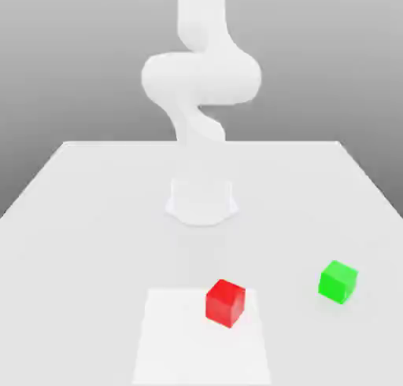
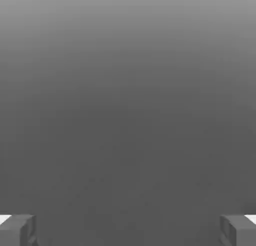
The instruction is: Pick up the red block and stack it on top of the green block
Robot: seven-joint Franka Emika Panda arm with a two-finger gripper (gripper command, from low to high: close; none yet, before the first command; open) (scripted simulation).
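Currently the hand [image 2: 128, 230] is released: in the hand view its two grey fingertips [image 2: 17, 230] stand wide apart at opposite edges, with nothing between them and only a plain grey backdrop ahead. That backdrop suggests the hand is raised and aimed away from the counter, not down at the work, so no approach appears to have begun. In the exterior view the white arm [image 1: 201, 78] rises from its round base [image 1: 201, 202] at the middle of the counter [image 1: 94, 204] and folds upward out of the top of the picture. The red block [image 1: 226, 303] rests flat on the counter in front of the base, toward the camera, on the edge of a paler square patch [image 1: 173, 337]. It sits slightly turned, so one vertical edge faces the camera. The green block [image 1: 338, 281] lies flat on the counter toward the exterior view's right of the red block, well apart from it and a little farther back. Both blocks are free on all sides, which leaves room for the fingers to descend around either one. The task is judged to be at its start, with the red block not yet grasped. The next move calls for bringing the hand down over the red block, with the fingers aligned to a pair of its parallel faces.
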